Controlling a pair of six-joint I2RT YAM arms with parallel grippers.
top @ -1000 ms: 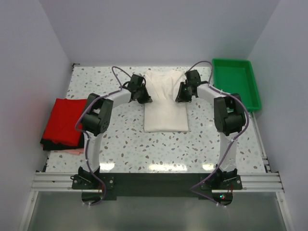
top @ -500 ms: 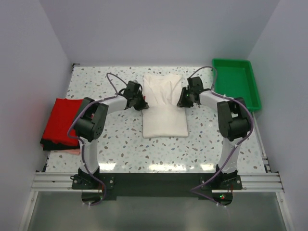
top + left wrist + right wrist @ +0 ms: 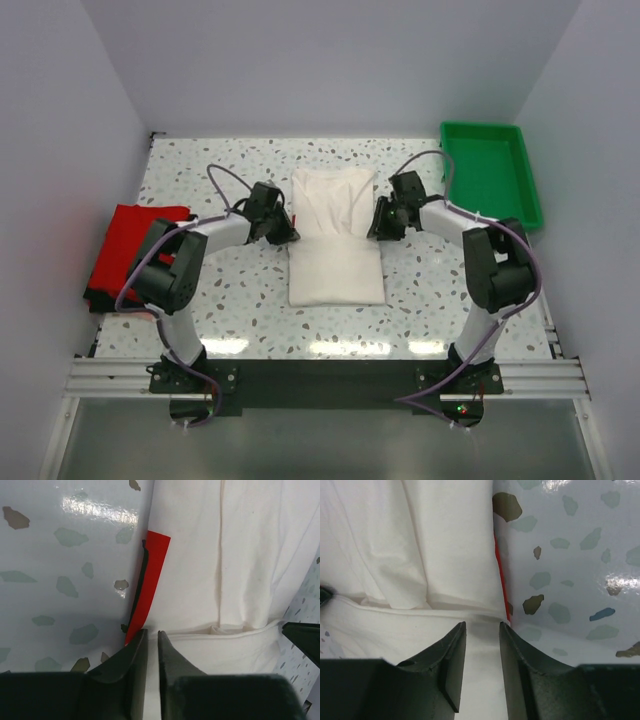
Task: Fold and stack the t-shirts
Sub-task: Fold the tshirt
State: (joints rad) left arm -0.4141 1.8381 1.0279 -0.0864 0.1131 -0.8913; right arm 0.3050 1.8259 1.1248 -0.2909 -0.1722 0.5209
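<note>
The cream-white t-shirt [image 3: 336,240] lies folded in a long rectangle mid-table, with a cross fold line level with both grippers. My left gripper [image 3: 283,230] sits at its left edge. In the left wrist view the left gripper [image 3: 152,631] stands nearly shut, with white cloth [image 3: 235,570] filling the thin slit, and red trim [image 3: 150,575] peeks out beside it. My right gripper [image 3: 378,222] is at the shirt's right edge. The right wrist view shows the right gripper [image 3: 482,624] with jaws apart over flat cloth [image 3: 395,540]. A red t-shirt [image 3: 130,250] lies on darker ones at the far left.
A green plastic tray [image 3: 490,170] stands at the back right corner. White walls close in the speckled table [image 3: 240,300] on three sides. A pinkish bit of cloth [image 3: 150,313] shows under the red stack's near edge.
Both grippers have come toward the near edge along the shirt's sides, and the cream-white shirt has shifted nearer with them. The right jaws have spread wider; the left ones show a thin slit.
</note>
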